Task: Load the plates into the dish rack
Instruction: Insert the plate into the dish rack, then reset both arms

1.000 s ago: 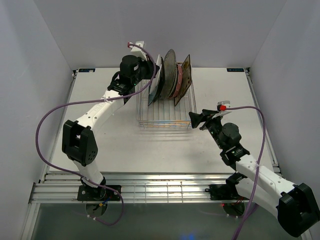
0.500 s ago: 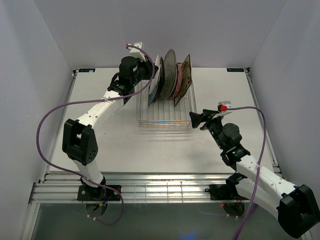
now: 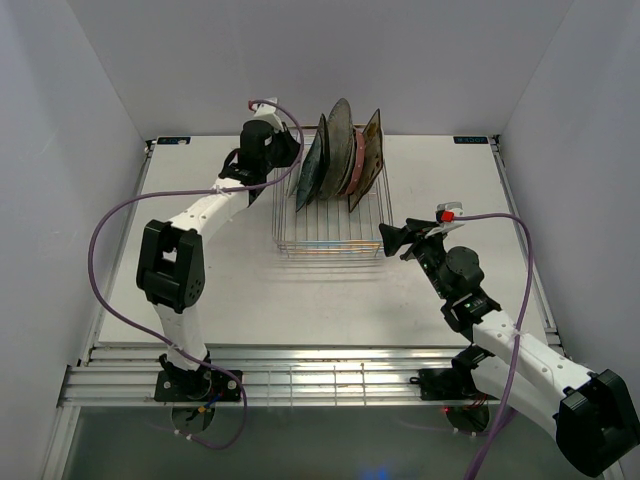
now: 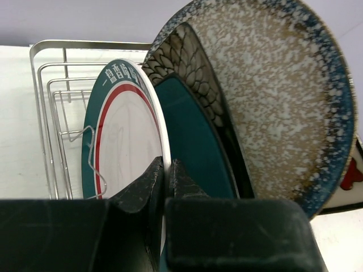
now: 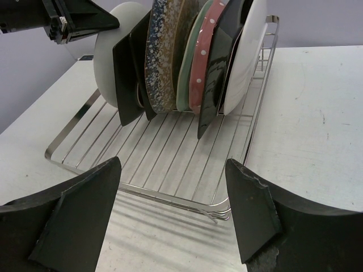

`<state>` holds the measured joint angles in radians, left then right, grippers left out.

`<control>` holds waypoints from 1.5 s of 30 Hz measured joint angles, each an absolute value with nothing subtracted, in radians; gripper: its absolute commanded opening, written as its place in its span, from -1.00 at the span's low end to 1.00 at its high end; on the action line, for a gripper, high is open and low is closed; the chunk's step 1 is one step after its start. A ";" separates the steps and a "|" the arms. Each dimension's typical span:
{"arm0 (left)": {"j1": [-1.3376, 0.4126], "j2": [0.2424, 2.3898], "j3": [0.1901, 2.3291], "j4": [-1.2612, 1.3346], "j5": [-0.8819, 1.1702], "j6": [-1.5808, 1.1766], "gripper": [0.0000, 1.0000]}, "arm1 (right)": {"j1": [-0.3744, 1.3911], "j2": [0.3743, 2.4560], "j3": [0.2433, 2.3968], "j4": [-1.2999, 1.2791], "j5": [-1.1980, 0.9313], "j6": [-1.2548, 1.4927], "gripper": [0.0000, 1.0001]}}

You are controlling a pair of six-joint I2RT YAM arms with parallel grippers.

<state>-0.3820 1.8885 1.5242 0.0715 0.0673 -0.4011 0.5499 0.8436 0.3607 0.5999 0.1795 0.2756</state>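
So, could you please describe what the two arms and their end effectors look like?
The left arm and right arm have white link shells and chunky black joint housings, with a purple cable looping along each. The left end effector and right end effector are black, with blunt wedge-shaped fingers, scuffed at the tips. A small red tag sits near the right wrist.

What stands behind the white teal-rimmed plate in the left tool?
Behind the white teal-rimmed plate stands a teal plate, then a black patterned plate, then the large speckled plate, which covers nearly everything farther back.
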 measured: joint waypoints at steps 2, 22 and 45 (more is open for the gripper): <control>-0.376 1.891 1.518 0.070 0.067 -0.401 -1.00 | 0.550 0.844 0.361 0.600 0.180 0.276 0.59; -0.375 1.891 1.517 0.060 0.107 -0.344 0.37 | 0.550 0.844 0.360 0.600 0.180 0.276 0.59; -0.264 1.518 1.322 -0.008 0.155 -0.277 0.96 | 0.549 0.799 0.345 0.574 0.188 0.266 0.63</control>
